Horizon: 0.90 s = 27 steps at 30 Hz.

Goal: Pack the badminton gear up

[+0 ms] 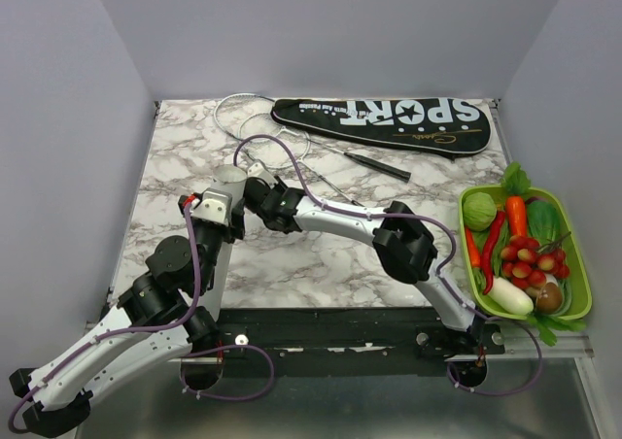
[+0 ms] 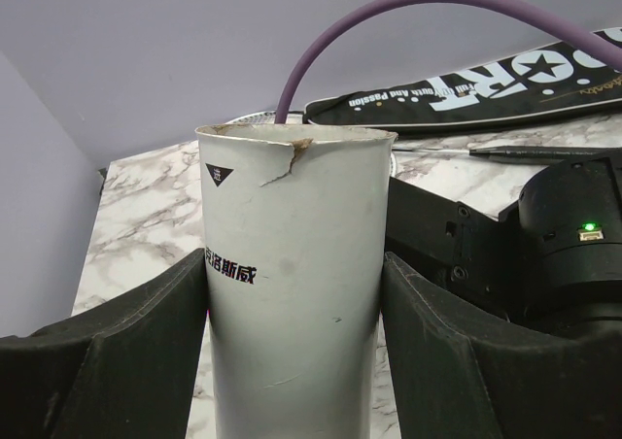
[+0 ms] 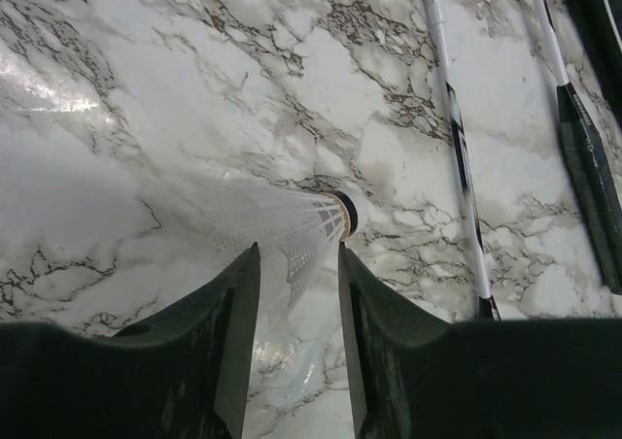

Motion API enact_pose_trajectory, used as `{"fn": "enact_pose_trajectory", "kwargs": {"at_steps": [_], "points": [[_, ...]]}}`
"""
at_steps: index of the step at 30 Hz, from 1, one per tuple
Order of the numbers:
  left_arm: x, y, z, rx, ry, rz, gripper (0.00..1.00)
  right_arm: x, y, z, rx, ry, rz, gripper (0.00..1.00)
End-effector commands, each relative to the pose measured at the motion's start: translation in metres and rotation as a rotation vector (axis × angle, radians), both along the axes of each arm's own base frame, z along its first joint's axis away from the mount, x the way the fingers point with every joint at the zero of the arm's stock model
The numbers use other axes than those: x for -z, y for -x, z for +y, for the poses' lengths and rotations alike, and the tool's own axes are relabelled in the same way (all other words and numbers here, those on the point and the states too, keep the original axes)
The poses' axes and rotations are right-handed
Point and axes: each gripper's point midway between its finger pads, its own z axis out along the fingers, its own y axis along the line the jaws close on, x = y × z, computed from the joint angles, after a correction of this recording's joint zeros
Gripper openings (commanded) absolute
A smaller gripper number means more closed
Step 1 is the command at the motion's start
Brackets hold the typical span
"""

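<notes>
My left gripper (image 2: 293, 264) is shut on an upright grey-white tube (image 2: 292, 196) with a chipped rim; in the top view the tube (image 1: 230, 176) stands at the table's left middle. My right gripper (image 3: 298, 250) is shut on the skirt of a white shuttlecock (image 3: 309, 223), low over the table. Two rackets lie at the back, with pale hoops (image 1: 249, 115) and a black stem (image 1: 379, 165). The black SPORT bag (image 1: 389, 123) lies behind them, and it also shows in the left wrist view (image 2: 486, 82).
A green basket (image 1: 581, 264) of plastic vegetables stands at the right edge. A racket shaft (image 3: 457, 138) and a black stem (image 3: 586, 172) lie on the marble just past the right gripper. A purple cable (image 1: 292, 162) arcs over the arms.
</notes>
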Motion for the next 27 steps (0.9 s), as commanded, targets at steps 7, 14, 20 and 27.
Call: {"fn": "enact_pose_trajectory", "kwargs": {"at_steps": [7, 14, 20, 27], "points": [[0.025, 0.002, 0.008, -0.041, -0.019, 0.070, 0.00, 0.024, -0.004, -0.016, 0.035, 0.105, -0.040, 0.26], [0.021, 0.001, 0.006, -0.037, -0.018, 0.065, 0.00, -0.005, -0.007, -0.031, 0.089, 0.089, -0.127, 0.01], [0.021, -0.001, 0.000, -0.021, -0.016, 0.053, 0.00, -0.058, -0.003, -0.059, 0.129, 0.022, -0.186, 0.01], [0.021, -0.004, -0.040, 0.152, -0.036, 0.027, 0.00, -0.109, 0.019, -0.118, 0.185, -0.070, -0.181, 0.01]]}}
